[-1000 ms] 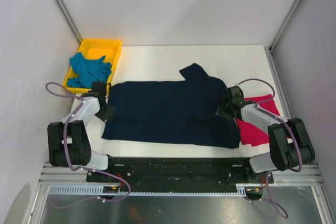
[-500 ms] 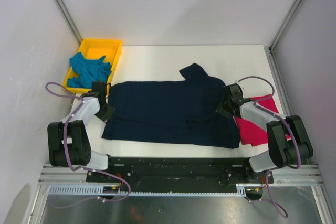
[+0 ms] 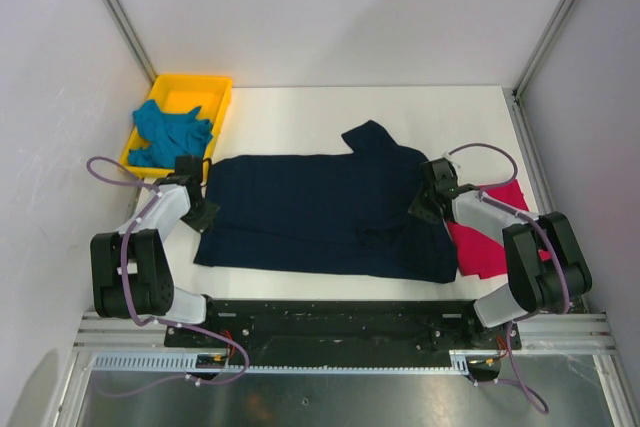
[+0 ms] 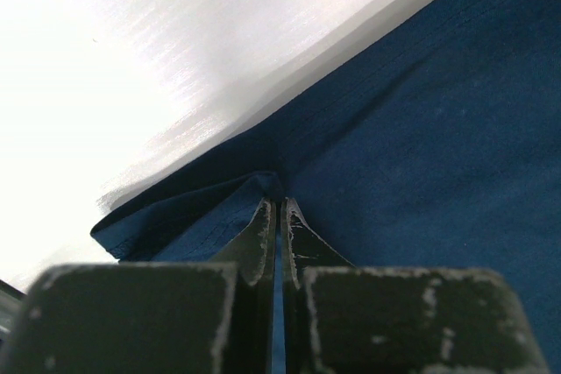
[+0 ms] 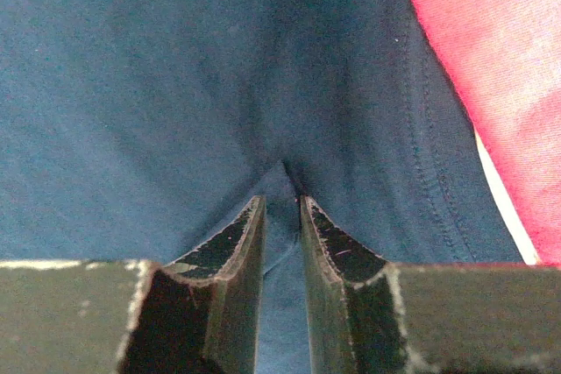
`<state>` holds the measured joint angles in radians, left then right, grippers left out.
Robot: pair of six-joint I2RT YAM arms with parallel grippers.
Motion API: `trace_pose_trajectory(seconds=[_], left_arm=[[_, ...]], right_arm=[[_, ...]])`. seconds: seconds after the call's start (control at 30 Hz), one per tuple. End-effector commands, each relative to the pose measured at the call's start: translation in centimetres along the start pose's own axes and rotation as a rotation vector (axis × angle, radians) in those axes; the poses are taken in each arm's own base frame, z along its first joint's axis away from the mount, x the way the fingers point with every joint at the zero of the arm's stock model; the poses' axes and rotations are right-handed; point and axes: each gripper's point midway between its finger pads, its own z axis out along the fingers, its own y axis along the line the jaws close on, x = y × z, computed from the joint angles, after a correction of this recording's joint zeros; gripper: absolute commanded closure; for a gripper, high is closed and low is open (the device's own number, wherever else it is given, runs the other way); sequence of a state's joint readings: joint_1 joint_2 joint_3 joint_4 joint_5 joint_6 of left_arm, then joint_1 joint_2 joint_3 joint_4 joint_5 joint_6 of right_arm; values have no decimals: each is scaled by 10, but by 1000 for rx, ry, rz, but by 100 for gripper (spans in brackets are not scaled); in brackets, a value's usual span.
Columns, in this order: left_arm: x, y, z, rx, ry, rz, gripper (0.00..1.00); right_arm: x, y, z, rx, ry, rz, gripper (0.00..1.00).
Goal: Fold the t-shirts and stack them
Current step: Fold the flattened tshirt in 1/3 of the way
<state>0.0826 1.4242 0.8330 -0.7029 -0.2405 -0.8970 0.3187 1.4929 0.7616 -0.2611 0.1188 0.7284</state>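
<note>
The dark navy t-shirt (image 3: 320, 212) lies spread flat across the middle of the table, one sleeve sticking up at the back. My left gripper (image 3: 203, 209) is shut on its left edge; the wrist view shows a fold of navy cloth (image 4: 202, 216) pinched between the fingers (image 4: 279, 208). My right gripper (image 3: 422, 209) is closing on a pinch of navy cloth (image 5: 175, 111) near the shirt's right side (image 5: 282, 203). The crimson-pink t-shirt (image 3: 490, 232) lies folded at the right, partly under my right arm, and shows in the right wrist view (image 5: 500, 67). The teal t-shirt (image 3: 170, 132) is bunched in the tray.
A yellow plastic tray (image 3: 215, 87) stands at the back left corner. Bare white table (image 3: 440, 117) lies behind the navy shirt. Metal frame posts rise at the back corners. The table's front edge runs just below the shirt's hem.
My right gripper has crept slightly left and toward the back over the navy shirt's right side. The left arm and the shirts have not visibly moved.
</note>
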Motion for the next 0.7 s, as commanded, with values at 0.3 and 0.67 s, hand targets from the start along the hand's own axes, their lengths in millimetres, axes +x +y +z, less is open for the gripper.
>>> trace_pose_trajectory(seconds=[0.3, 0.67], left_arm=[[-12, -7, -7, 19, -42, 9, 100], [-17, -9, -16, 49, -66, 21, 100]], right_arm=[[-13, 8, 1, 17, -48, -29, 93], [-41, 12, -45, -2, -144, -25, 100]])
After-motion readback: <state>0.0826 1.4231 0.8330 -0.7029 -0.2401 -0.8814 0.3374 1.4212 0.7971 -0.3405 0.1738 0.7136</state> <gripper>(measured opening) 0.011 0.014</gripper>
